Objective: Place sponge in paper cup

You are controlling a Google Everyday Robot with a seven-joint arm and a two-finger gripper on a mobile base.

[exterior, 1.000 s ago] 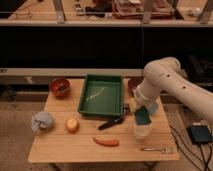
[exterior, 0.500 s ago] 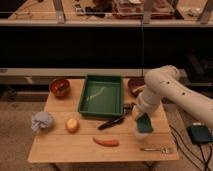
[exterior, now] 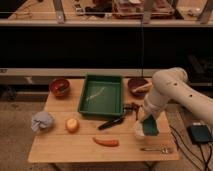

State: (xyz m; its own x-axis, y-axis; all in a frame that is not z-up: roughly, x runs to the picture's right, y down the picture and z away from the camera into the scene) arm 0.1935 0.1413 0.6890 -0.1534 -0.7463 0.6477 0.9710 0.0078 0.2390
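A teal-green sponge (exterior: 149,126) is held up over the right side of the wooden table (exterior: 55,150), just above the white paper cup (exterior: 138,131), whose pale rim shows just left of and under it. My gripper (exterior: 136,111) is the pale end of the white arm (exterior: 167,92), just above the sponge and cup. It is shut and holds the sponge.
A green tray (exterior: 102,95) stands mid-table. There is a red bowl (exterior: 59,86) at back left and a brown bowl (exterior: 138,86) at back right. A crumpled cloth (exterior: 42,121), an orange fruit (exterior: 72,124), a black utensil (exterior: 110,123), a red pepper (exterior: 106,142) and a fork (exterior: 156,149) lie in front.
The arm has lowered and swung slightly right. The green sponge has come down with it and now hangs lower, just above the paper cup.
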